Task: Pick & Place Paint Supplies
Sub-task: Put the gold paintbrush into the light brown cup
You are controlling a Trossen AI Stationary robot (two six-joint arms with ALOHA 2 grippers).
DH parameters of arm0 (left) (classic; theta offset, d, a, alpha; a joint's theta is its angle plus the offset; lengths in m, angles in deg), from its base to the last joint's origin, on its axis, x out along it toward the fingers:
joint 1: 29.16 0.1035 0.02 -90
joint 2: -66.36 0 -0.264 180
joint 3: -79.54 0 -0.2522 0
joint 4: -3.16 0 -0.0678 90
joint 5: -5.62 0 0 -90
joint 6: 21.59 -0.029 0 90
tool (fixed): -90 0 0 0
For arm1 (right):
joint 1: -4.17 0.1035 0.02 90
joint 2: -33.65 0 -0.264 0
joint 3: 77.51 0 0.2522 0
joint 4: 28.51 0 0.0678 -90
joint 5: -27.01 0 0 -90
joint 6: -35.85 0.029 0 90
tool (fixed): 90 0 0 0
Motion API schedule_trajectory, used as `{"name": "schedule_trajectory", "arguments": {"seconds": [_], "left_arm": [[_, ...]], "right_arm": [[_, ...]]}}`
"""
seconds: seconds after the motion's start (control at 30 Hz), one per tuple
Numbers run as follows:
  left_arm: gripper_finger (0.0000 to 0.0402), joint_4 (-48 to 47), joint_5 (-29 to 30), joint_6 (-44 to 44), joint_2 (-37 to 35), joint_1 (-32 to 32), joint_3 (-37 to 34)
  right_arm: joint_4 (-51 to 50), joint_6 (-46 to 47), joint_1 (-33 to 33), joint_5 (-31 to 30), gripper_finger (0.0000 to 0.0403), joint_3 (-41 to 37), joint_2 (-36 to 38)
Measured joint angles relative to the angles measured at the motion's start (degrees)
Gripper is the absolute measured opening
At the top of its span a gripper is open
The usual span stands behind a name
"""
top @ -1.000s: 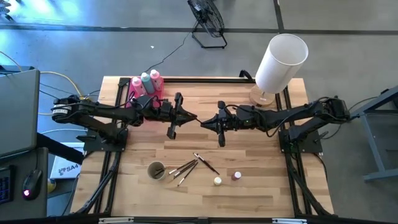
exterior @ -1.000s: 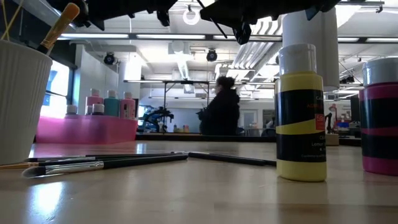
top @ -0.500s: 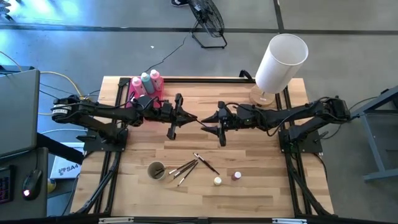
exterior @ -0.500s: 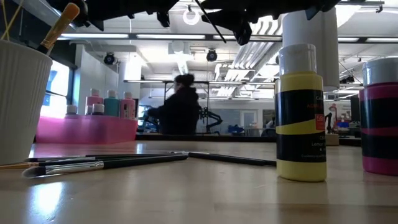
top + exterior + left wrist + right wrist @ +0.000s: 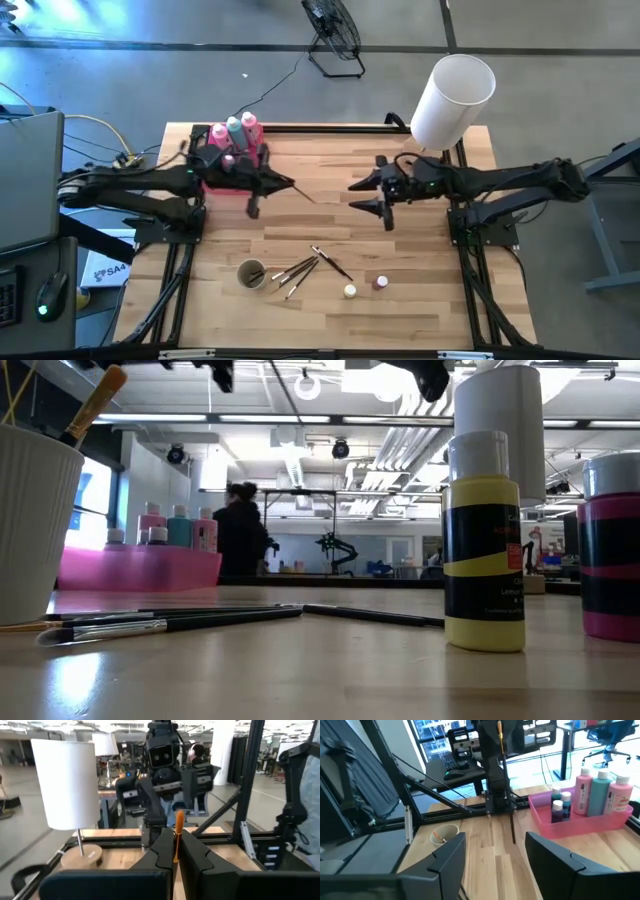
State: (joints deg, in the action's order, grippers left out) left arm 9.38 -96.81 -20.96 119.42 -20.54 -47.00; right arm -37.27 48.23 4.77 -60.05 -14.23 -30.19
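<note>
Beside the pink tray (image 5: 225, 176), left tool (image 5: 285, 186) stays clenched on a thin brush (image 5: 305, 193); right tool (image 5: 368, 194), released, hangs opposite. Brush could swing and miss the tray.

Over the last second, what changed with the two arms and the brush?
The right gripper opened its jaws, let go of the brush and drew back to its side. The left gripper, shut on the brush, pulled back toward the pink tray. The brushes, cup and paint pots on the table stayed put.
</note>
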Motion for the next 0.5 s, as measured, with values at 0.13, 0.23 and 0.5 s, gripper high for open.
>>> {"name": "schedule_trajectory", "arguments": {"seconds": [0.13,0.23,0.5], "left_arm": [[0.0004,-10.0,2.4,4.4,-8.7,0.0,0.0],[0.0004,-18.1,4.9,9.1,-15.0,0.0,0.0],[0.0004,-35.2,4.6,21.1,-26.1,0.0,0.0]], "right_arm": [[-3.2,0.0,0.0,0.0,0.0191,0.0,1.8],[-5.6,0.0,0.0,-0.3,0.0187,0.0,2.1],[-8.9,2.8,0.0,-5.8,0.0183,0.0,1.7]]}}
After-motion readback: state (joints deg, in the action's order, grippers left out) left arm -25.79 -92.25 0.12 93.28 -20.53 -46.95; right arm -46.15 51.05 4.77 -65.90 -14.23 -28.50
